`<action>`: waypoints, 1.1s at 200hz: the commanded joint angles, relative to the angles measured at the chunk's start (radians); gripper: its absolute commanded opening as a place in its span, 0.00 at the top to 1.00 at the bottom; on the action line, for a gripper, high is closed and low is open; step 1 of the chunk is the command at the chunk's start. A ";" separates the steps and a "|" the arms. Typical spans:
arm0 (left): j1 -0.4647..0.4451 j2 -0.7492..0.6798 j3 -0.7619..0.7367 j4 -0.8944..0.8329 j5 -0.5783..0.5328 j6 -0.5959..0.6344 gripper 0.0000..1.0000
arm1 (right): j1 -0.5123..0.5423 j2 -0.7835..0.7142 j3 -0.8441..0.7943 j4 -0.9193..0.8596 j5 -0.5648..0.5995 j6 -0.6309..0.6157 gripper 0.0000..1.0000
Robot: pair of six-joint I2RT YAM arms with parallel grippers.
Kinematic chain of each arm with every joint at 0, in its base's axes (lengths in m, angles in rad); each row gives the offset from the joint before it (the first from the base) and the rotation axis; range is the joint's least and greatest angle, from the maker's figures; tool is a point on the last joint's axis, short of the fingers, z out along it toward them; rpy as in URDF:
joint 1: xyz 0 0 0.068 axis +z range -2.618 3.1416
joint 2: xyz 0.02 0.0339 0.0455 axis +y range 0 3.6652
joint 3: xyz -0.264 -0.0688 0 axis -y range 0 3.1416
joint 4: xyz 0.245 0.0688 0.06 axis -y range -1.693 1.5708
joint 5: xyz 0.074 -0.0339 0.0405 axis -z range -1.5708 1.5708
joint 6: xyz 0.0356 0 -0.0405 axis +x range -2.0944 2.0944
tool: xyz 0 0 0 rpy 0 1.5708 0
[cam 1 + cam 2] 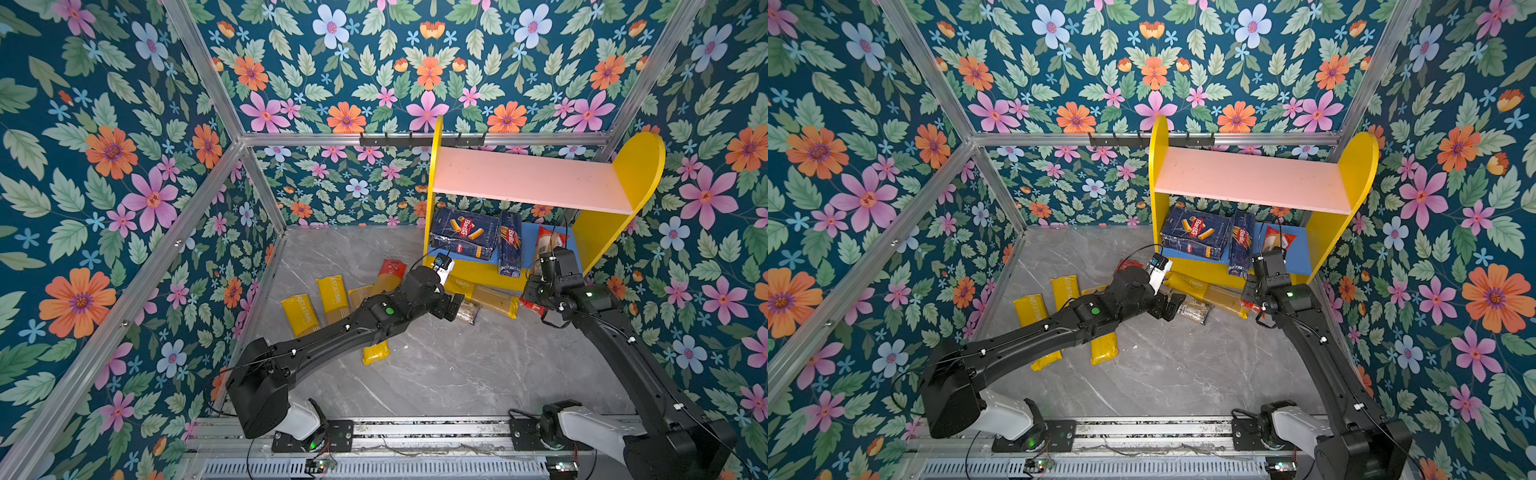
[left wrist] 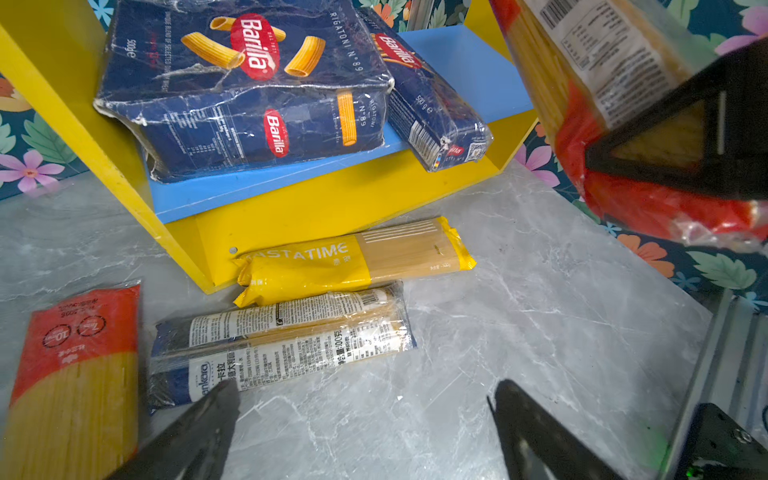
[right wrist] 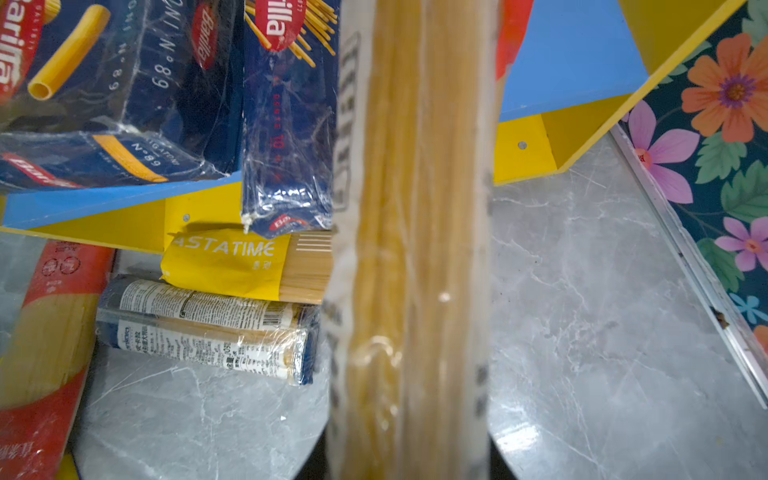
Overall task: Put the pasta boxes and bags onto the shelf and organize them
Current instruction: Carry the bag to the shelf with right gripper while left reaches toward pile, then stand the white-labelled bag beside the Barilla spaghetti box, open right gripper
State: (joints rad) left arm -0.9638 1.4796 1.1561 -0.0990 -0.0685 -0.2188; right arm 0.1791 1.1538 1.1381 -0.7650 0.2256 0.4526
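The shelf (image 1: 528,183) stands at the back right. On its blue lower board (image 2: 457,58) lie the wide pasta box (image 1: 463,235) and the narrow one (image 1: 510,247). My right gripper (image 1: 536,291) is shut on a red-ended bag (image 3: 415,249), whose far end rests on that board (image 1: 548,241). My left gripper (image 2: 365,392) hangs open well above the floor beside the white-label bag (image 2: 282,345). A yellow-ended bag (image 2: 353,262) lies against the shelf base. Another red-ended bag (image 2: 75,365) lies on the floor.
More yellow-ended bags (image 1: 299,313) (image 1: 332,297) (image 1: 376,353) lie on the grey marble floor under and left of my left arm. Floral walls close in the sides and back. A metal rail (image 1: 415,428) carries both arm bases at the front.
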 commanded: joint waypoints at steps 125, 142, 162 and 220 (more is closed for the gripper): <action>0.002 0.064 0.022 0.117 -0.083 0.091 0.02 | -0.172 0.323 0.123 0.339 -0.035 -0.255 0.74; 0.002 0.063 0.018 0.125 -0.092 0.091 0.02 | -0.173 0.347 0.123 0.373 -0.026 -0.262 0.74; 0.002 0.069 0.028 0.114 -0.099 0.096 0.02 | -0.180 0.365 0.124 0.404 -0.019 -0.272 0.74; 0.002 0.058 0.027 0.103 -0.113 0.105 0.02 | -0.205 0.443 0.177 0.415 -0.032 -0.278 0.74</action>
State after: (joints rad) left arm -0.9627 1.5471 1.1805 -0.0010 -0.1661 -0.1246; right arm -0.0250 1.5772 1.2877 -0.4545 0.1661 0.1879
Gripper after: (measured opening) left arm 0.982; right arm 0.290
